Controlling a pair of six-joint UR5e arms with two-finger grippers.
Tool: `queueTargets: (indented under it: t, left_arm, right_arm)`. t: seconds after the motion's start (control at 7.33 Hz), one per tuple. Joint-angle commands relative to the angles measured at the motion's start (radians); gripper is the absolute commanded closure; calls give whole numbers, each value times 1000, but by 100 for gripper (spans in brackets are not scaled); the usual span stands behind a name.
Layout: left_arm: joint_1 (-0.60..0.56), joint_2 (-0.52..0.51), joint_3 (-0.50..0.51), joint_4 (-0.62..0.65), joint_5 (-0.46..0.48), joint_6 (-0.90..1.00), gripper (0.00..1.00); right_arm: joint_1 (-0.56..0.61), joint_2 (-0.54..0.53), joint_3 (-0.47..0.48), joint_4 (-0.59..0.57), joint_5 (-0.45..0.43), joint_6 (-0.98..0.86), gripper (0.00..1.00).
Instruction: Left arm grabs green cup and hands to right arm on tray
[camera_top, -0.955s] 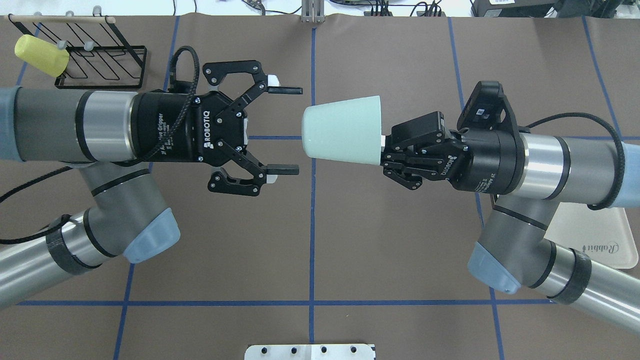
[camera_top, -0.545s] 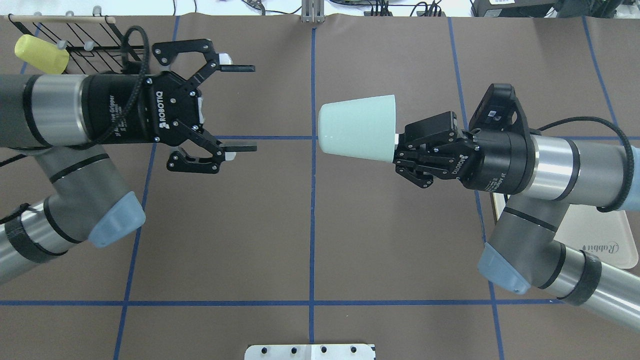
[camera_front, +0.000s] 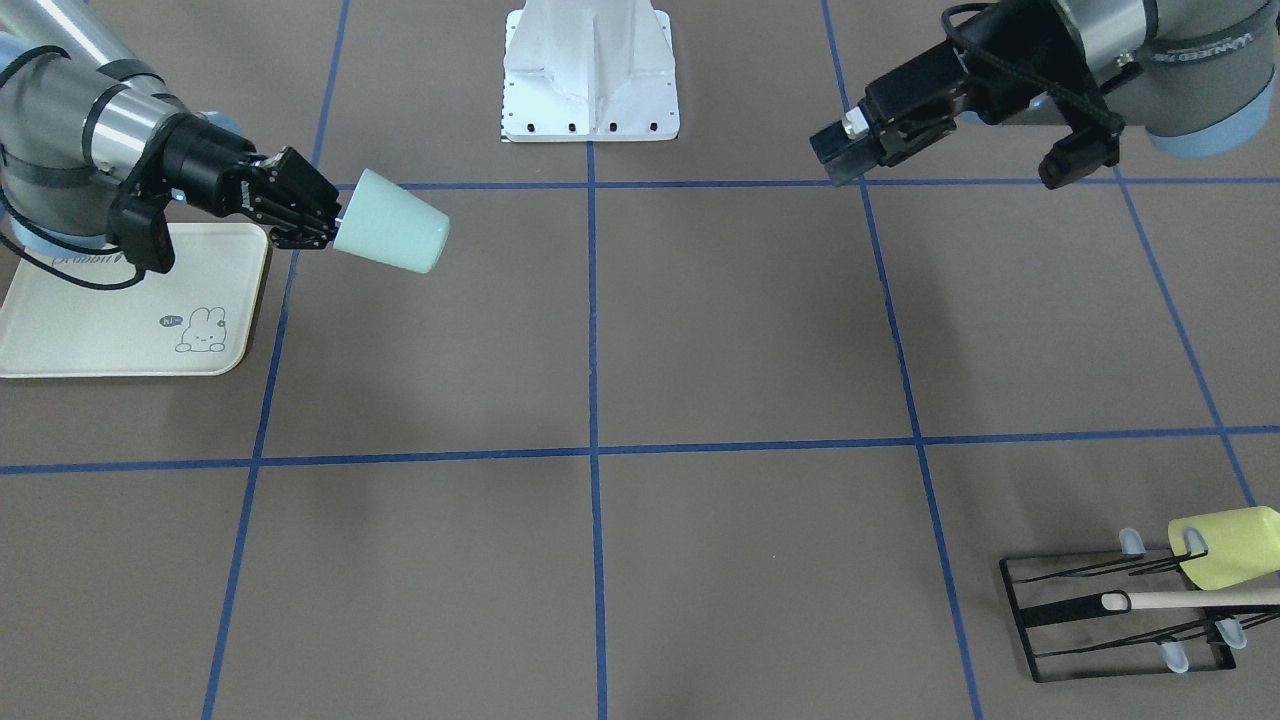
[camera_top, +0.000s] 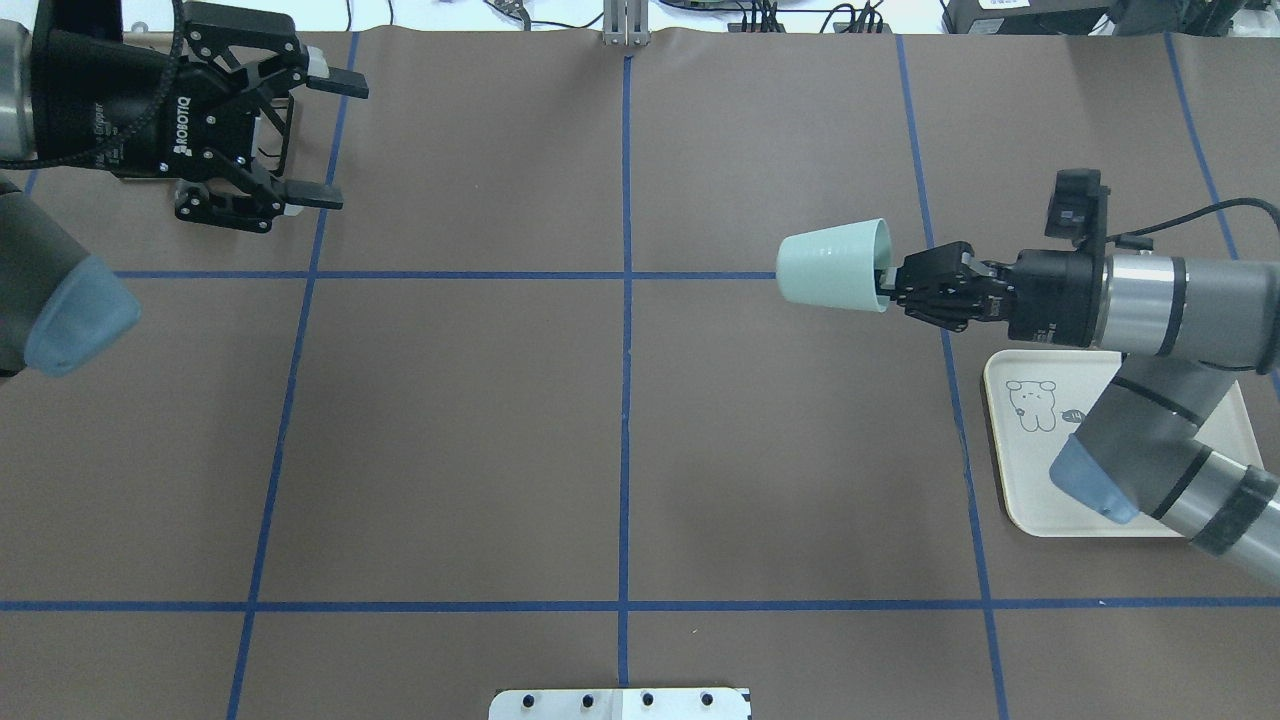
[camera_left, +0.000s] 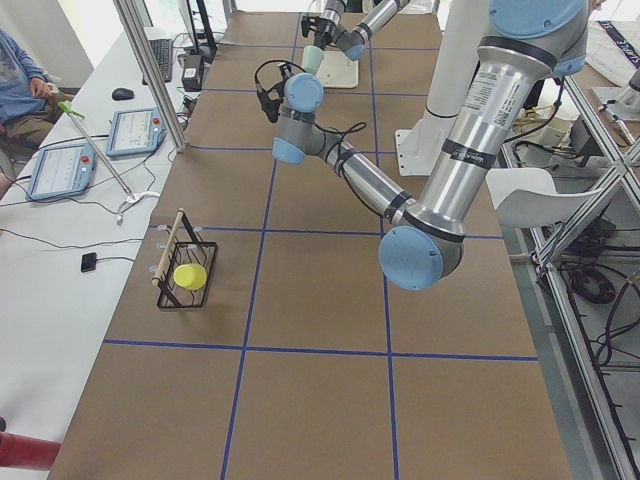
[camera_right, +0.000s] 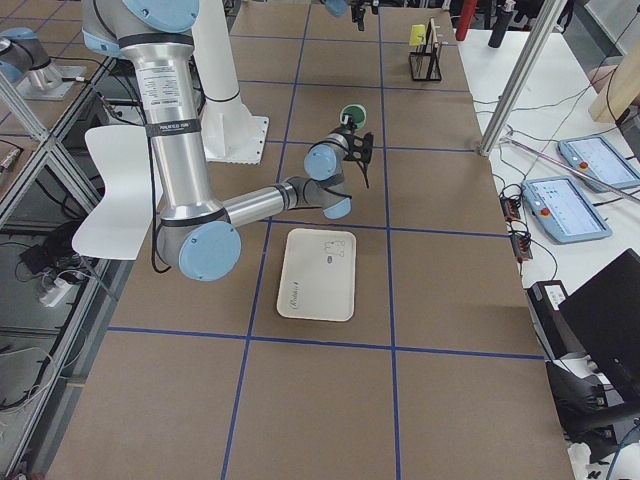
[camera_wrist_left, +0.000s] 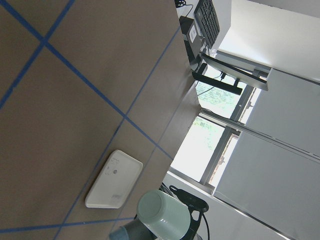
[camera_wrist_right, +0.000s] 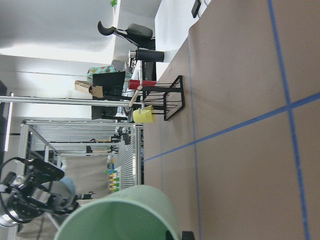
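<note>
My right gripper (camera_top: 888, 280) is shut on the rim of the pale mint-green cup (camera_top: 832, 268) and holds it on its side in the air, base pointing to the table's middle. In the front view the right gripper (camera_front: 325, 228) holds the cup (camera_front: 395, 236) just beside the cream tray (camera_front: 90, 335), not over it. The tray (camera_top: 1020, 490) lies partly under my right arm. My left gripper (camera_top: 335, 143) is open and empty at the far left back; it also shows in the front view (camera_front: 835, 150). The cup shows in the right wrist view (camera_wrist_right: 125, 215) and the left wrist view (camera_wrist_left: 162, 217).
A black wire rack (camera_front: 1095, 610) with a wooden rod holds a yellow-green cup (camera_front: 1225, 548) at the table's far left corner. The white robot base plate (camera_front: 590, 75) sits at the near middle edge. Blue tape lines cross the brown table.
My left arm has drawn back to the far left with its gripper still open. My right arm has carried the green cup to the right, toward the tray.
</note>
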Motion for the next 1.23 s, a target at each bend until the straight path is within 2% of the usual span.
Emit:
queueTargets:
  t: [0.0, 0.14, 0.27, 0.41, 0.55, 0.68, 0.82, 1.09]
  left_arm:
    - [-34, 45, 4, 198, -20, 298, 0]
    - [-35, 51, 7, 262, -17, 372, 0]
    - [-49, 53, 6, 331, -17, 442, 0]
    - [-63, 53, 0, 394, -17, 496, 0]
    - [-83, 56, -6, 425, -17, 529, 0]
    - [-92, 71, -5, 429, -15, 540, 0]
    - [-103, 82, -5, 432, -15, 567, 0]
    - [-114, 94, -5, 458, -14, 575, 0]
  right_arm:
    - [305, -28, -41, -246, 427, -289, 100]
    - [401, -37, -40, -363, 537, -423, 100]
    - [431, -79, -41, -428, 550, -485, 100]
    - [451, -98, -40, -518, 531, -488, 100]
    - [460, -112, -37, -606, 445, -489, 100]
    - [454, -139, -35, -699, 349, -627, 100]
    - [454, -158, -23, -846, 322, -869, 100]
    - [431, -214, 111, -1175, 293, -1182, 100]
